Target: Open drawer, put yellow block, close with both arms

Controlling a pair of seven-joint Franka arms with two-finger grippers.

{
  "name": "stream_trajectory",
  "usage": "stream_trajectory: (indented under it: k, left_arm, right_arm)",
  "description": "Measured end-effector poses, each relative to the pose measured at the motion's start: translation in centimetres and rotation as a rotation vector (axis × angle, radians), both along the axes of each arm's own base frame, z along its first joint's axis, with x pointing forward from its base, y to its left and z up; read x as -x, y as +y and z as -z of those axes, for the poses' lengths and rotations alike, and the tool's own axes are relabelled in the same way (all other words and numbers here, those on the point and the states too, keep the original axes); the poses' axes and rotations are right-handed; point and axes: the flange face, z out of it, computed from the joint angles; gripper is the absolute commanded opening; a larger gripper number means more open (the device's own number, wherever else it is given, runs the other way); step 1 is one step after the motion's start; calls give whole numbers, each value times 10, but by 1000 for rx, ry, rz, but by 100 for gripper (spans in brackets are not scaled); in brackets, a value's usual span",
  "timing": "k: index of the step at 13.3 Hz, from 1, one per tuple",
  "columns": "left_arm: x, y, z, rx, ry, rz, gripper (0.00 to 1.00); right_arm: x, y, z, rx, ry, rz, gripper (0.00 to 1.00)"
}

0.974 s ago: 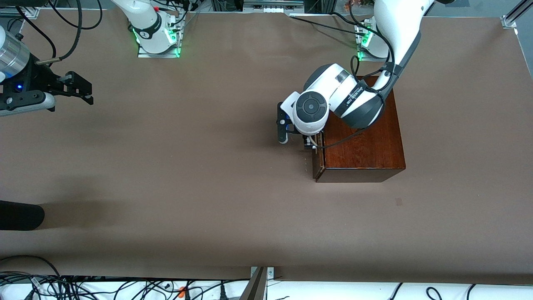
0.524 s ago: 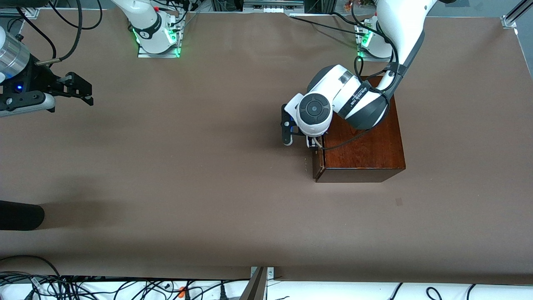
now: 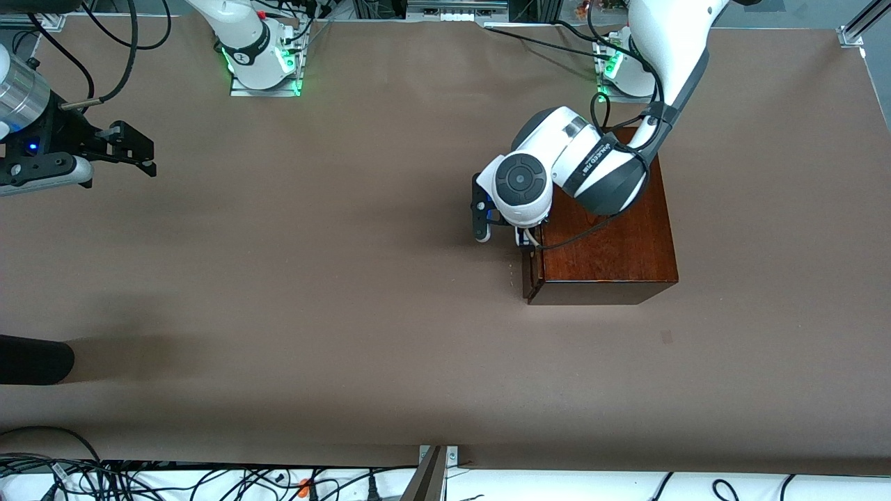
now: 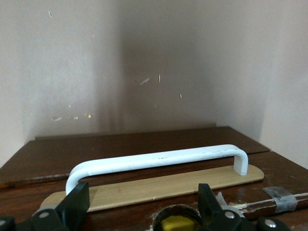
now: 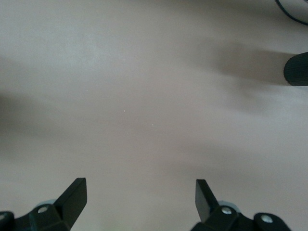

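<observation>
The dark mahogany box (image 3: 609, 243) stands toward the left arm's end of the table. The drawer (image 3: 530, 271) is pushed in, its reddish-brown front at the box face. In the left wrist view the white bar handle (image 4: 159, 161) lies on a pale wood strip (image 4: 163, 187) on the drawer front (image 4: 120, 149). My left gripper (image 3: 523, 240) is open right at the drawer front, by the handle (image 4: 143, 202). A small yellow patch (image 4: 175, 224) shows in a round opening between its fingers; I cannot tell whether it is the yellow block. My right gripper (image 3: 132, 149) waits open and empty over bare table (image 5: 141, 190).
A black rounded object (image 3: 35, 358) lies at the table edge at the right arm's end; it also shows in the right wrist view (image 5: 296, 70). Cables (image 3: 139, 476) run along the edge nearest the camera. The arm bases (image 3: 261, 56) stand at the farthest edge.
The left wrist has shifted slightly toward the box and the drawer front. The drawer and the right arm have not moved.
</observation>
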Motion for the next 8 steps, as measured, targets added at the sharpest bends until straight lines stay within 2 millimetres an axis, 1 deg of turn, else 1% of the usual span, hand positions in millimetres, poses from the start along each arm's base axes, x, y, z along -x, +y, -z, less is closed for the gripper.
stream_trajectory:
  k: [4, 5, 6, 7, 8]
  left_arm:
    - [0, 0, -2, -11, -8, 7, 100]
    - [-2, 1, -8, -6, -17, -2, 100]
    - [-4, -1, -18, 11, -27, -28, 100]
    - [-4, -4, -33, 38, -26, -81, 100]
    - [-1, -6, -53, 56, -23, -143, 100]
  right_arm:
    - [0, 0, 0, 0, 1, 0, 100]
    - [0, 0, 0, 0, 1, 0, 100]
    - [0, 0, 0, 0, 1, 0, 100]
    - [0, 0, 0, 0, 1, 0, 100]
    - [0, 0, 0, 0, 1, 0, 100]
